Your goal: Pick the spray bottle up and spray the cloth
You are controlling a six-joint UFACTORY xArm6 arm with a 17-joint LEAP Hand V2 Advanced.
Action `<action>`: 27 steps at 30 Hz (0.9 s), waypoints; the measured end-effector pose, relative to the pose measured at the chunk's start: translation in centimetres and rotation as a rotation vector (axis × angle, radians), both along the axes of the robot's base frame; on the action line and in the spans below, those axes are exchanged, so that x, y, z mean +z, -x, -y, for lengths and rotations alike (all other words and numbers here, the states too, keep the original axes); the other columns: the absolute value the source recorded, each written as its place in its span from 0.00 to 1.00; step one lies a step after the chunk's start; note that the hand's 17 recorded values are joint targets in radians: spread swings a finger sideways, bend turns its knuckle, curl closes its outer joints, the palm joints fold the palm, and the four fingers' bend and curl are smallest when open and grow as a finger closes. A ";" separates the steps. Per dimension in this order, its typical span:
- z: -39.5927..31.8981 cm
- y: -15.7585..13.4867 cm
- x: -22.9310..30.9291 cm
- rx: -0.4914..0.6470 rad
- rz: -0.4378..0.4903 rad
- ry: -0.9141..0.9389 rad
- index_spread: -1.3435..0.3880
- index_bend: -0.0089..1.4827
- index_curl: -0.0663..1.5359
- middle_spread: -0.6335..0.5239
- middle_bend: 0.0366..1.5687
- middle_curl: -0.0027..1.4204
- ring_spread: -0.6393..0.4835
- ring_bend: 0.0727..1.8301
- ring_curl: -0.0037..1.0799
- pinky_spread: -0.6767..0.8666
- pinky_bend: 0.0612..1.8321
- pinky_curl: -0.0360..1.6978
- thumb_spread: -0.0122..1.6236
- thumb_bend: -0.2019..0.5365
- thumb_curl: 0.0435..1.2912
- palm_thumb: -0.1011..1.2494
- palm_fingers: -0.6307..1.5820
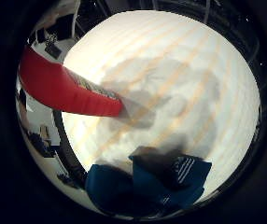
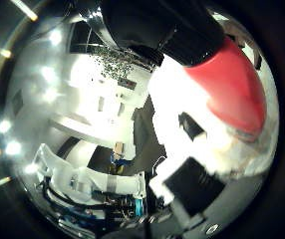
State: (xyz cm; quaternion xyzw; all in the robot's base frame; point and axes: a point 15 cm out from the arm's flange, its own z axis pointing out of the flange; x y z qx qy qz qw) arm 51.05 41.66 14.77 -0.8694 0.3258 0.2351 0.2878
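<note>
Hand [image 2: 192, 184] looks closed around the red spray bottle [image 1: 63, 88], bottle hard against the palm and apparently lifted off the desk [image 1: 171, 70], blue cloth [image 1: 147, 184] lying well below the palm, so pickup looks done, spraying still left.

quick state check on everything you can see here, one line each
spray bottle: red, close to the palm, held above the table
cloth: blue, crumpled, lying on the table
round table: pale top, cloth on it
hand: finger state unclear
</note>
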 end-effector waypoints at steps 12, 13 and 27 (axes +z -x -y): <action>1.0 0.5 -0.5 0.024 -0.013 0.049 0.61 0.11 0.26 0.64 0.12 0.22 0.74 0.19 0.21 0.71 0.19 0.28 0.63 0.23 0.25 0.54 0.29; 1.3 0.2 -0.4 0.020 -0.009 0.050 0.61 0.11 0.25 0.64 0.12 0.22 0.74 0.18 0.21 0.71 0.19 0.27 0.62 0.23 0.25 0.53 0.29; 5.8 -3.4 3.5 -0.032 0.057 0.061 0.62 0.12 0.22 0.66 0.10 0.22 0.75 0.15 0.22 0.70 0.20 0.23 0.63 0.24 0.22 0.53 0.30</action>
